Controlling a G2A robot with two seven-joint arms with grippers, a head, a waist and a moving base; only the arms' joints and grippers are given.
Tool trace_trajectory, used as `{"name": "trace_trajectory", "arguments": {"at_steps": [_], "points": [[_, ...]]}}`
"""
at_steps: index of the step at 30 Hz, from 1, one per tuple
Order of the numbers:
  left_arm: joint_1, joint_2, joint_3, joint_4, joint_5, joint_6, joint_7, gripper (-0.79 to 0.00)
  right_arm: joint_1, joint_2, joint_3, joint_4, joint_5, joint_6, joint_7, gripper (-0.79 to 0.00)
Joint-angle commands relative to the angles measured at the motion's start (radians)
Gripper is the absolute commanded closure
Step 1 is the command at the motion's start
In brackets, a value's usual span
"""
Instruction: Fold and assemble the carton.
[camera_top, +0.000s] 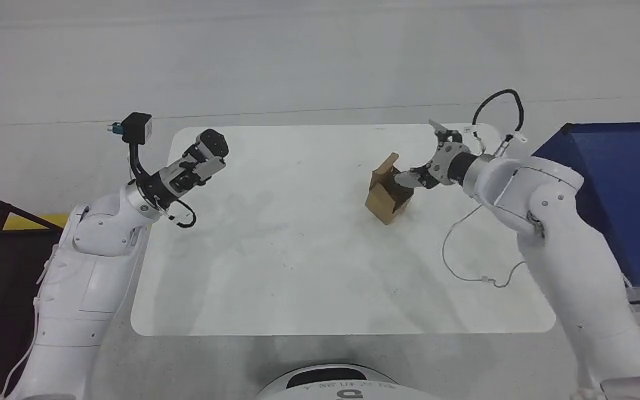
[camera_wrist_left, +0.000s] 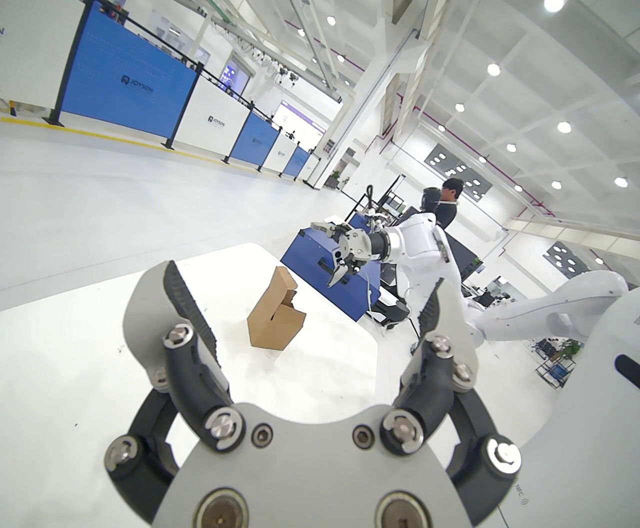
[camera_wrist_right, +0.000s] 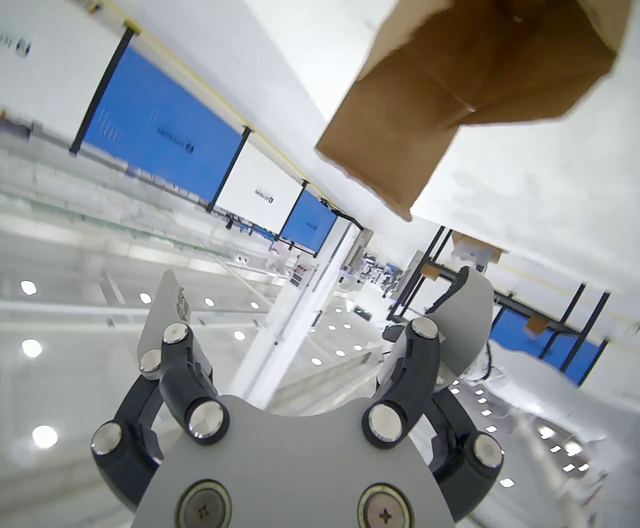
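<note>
A small brown carton (camera_top: 386, 190) stands on the white table (camera_top: 300, 270) right of centre, with its upper flaps open and one tall flap raised. The left wrist view shows the carton (camera_wrist_left: 275, 315) far across the table. My right gripper (camera_top: 420, 155) hovers just right of it, open, with nothing between its fingers. The right wrist view has the carton (camera_wrist_right: 450, 90) close beyond the open right gripper (camera_wrist_right: 320, 280). From the left wrist view, the right gripper (camera_wrist_left: 332, 255) is slightly apart from the carton. My left gripper (camera_top: 212, 145) is raised at the table's back left, open and empty (camera_wrist_left: 305, 280).
A blue bin (camera_top: 600, 160) stands just off the table's right edge. A thin white cable (camera_top: 470, 260) hangs from the right arm and dangles over the table at the right. The table's middle and front are bare.
</note>
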Motion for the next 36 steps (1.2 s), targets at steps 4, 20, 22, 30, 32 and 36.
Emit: {"name": "trace_trajectory", "arguments": {"at_steps": [4,20,22,30,32,36], "points": [[0.0,0.0,0.0,0.0,0.0,0.0,0.0,-0.785,-0.073,0.014,-0.015,0.038,-0.539,-0.176,0.321,-0.785],[0.0,0.0,0.0,0.0,0.0,0.0,0.0,-0.785,-0.018,0.013,-0.003,0.255,-0.708,-0.305,0.615,-0.785],[0.0,0.0,0.0,0.0,0.0,0.0,0.0,-0.785,-0.018,0.013,-0.003,0.255,-0.708,-0.305,0.615,-0.785],[0.0,0.0,0.0,0.0,0.0,0.0,0.0,-0.785,-0.086,0.013,-0.025,0.269,-1.107,-0.619,0.504,-0.785],[0.0,0.0,0.0,0.0,0.0,0.0,0.0,-0.785,-0.118,0.024,-0.017,0.325,-1.363,-0.807,0.554,-0.785],[0.0,0.0,0.0,0.0,0.0,0.0,0.0,-0.785,-0.151,0.033,0.02,0.463,-1.539,-1.002,0.608,-0.785]]}}
